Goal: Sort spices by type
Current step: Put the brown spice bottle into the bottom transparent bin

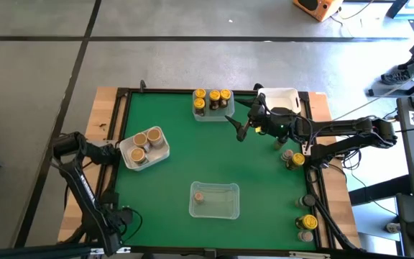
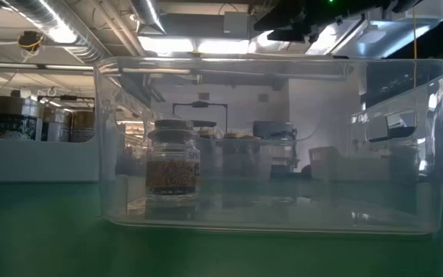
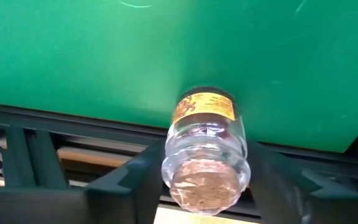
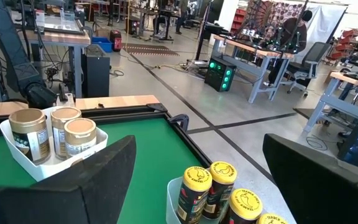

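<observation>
Left wrist view shows my left gripper clamped on a pinkish-brown-lidded spice jar, held at the bench's left edge beside the tub of tan-lidded jars. My right gripper hangs with fingers apart near the tub of yellow-lidded jars at the far edge.

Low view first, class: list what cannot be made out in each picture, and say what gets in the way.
- Low view: the tub fills the picture. Only the lone jar inside shows; the left gripper is out of sight.
- Left wrist view: the pink-lid jar has a label too blurred to read.
- High view: the edge jars are too small to tell their type.
- Right wrist view: the yellow-lid jars are cut off by the bottom edge.
</observation>
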You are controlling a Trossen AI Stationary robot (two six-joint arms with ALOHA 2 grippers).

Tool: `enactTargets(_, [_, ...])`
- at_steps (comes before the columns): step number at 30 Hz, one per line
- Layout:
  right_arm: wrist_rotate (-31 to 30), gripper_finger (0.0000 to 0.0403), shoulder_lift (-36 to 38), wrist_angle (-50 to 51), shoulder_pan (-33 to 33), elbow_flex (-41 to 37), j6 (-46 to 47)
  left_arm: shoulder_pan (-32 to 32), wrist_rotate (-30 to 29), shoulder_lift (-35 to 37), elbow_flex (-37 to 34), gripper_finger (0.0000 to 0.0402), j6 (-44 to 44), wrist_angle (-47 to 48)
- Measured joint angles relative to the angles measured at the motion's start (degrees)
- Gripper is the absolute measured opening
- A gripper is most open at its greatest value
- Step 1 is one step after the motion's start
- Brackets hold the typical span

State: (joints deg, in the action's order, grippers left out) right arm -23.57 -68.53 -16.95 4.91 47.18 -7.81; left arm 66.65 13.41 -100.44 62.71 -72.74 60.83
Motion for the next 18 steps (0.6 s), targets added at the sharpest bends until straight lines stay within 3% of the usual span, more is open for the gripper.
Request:
enactTargets(3, [0.0,0.0351,0.0,0.0,0.0,0.0,0.0,-0.1,0.2,0.1,0.1,0.0173,-0.6,0.0])
enactTargets(9, [0.0,0.0351,0.0,0.0,0.0,0.0,0.0,-2.8,0.3,0.1,0.1,0.0173,-0.8,1.6])
enactTargets(18, [0.0,0.0351,0.0,-0.5,0.0,0.0,0.0,-13.5,-1.0,5.0,1.9,0.0179,4.1,5.6])
